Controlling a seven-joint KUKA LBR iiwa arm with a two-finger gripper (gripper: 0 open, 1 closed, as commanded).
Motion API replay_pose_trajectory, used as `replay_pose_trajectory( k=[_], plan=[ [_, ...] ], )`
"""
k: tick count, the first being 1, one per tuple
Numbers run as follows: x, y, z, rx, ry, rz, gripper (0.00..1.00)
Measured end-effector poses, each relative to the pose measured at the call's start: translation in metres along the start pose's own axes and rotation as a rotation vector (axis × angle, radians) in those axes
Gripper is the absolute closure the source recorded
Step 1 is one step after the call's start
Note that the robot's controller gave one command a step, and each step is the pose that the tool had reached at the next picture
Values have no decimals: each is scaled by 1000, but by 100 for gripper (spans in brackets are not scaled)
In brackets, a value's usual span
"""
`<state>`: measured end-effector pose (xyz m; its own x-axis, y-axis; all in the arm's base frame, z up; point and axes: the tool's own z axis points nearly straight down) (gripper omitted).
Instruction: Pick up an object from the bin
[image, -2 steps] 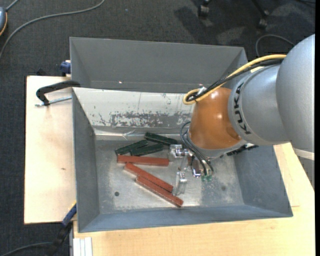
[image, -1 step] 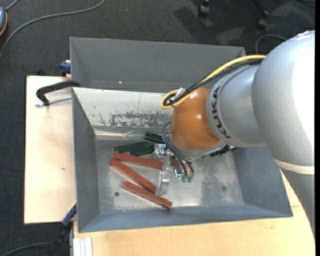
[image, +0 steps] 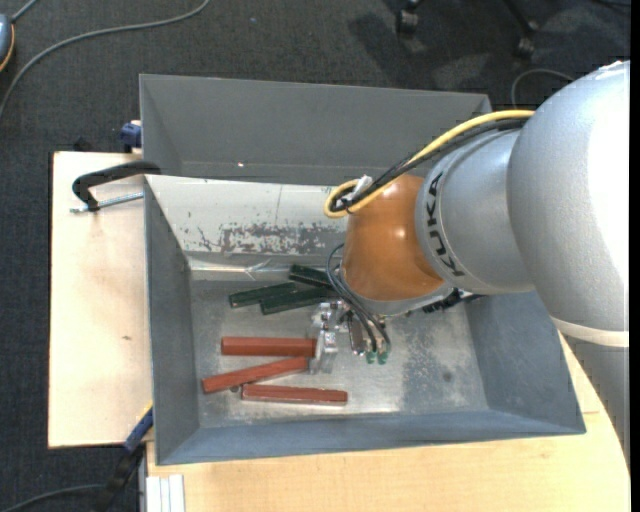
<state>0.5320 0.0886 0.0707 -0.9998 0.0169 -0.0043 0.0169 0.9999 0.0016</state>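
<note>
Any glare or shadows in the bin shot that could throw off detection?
Camera view: bright speckled glare on the bin's back wall; pale sheen on the floor around the red sticks; the arm shades the floor's right side; the green sticks read dark near the tool.

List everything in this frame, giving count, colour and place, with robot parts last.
Bin: one, grey metal, middle of the view.
Red sticks: three, red-brown, lying flat on the floor's front left.
Green sticks: at least three, dark green, behind the red ones; one runs partly under the arm.
Arm: one, silver with an orange wrist cover, reaching in from the right.
End effector: one, metal, low over the floor by the red sticks' right ends.
</note>
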Motion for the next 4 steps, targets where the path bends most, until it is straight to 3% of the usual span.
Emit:
replay_pose_trajectory(
  k=[1, 2, 3, 4],
  plan=[
    [-6, 1, -156, -2, -10, 32, 100],
    [-4, 1, -151, 0, -1, 32, 0],
    [25, 17, -2, 1, 11, -183, 0],
    [36, 43, 0, 0, 5, -55, 0]
  ],
)
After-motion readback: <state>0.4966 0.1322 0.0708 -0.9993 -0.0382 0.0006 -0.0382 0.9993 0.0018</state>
